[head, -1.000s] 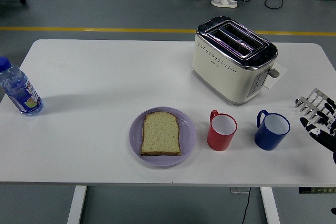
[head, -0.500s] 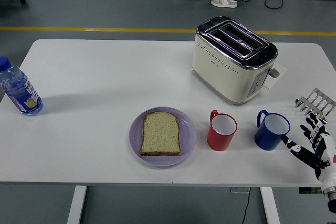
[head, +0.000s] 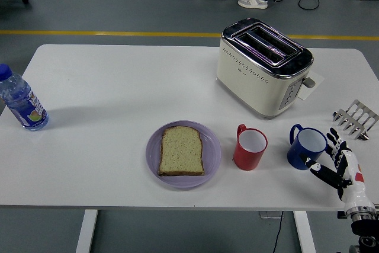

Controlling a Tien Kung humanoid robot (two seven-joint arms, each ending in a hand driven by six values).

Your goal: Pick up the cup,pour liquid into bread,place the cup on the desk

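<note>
Reaching in from the lower right corner, the right hand (head: 339, 161) sits just beside the blue cup (head: 307, 147), its fingers (head: 320, 170) spread wide and holding nothing; the thumb tip lies close to the cup's lower right wall, though whether it touches cannot be told. The other fingers point up along the cup's right side.

Two cups stand on the white table (head: 118, 87): the blue one directly ahead of the fingers, handle turned away to its far left, and one red cup (head: 250, 147) farther beyond it on the side away from the hand, also upright with its handle at the upper left. Both look empty inside.

Farther still from the fingers, past the red cup, lies one purple plate (head: 153, 159) carrying a single slice of bread (head: 182, 150), flat and centred.

One cream toaster (head: 260, 69) with two slots stands beyond the cups, toward the table's far side. One small metal rack (head: 355, 117) rests just behind the fingers near the table's right edge. One water bottle (head: 21, 102) with a blue cap stands at the opposite end, well apart from the hand.
</note>
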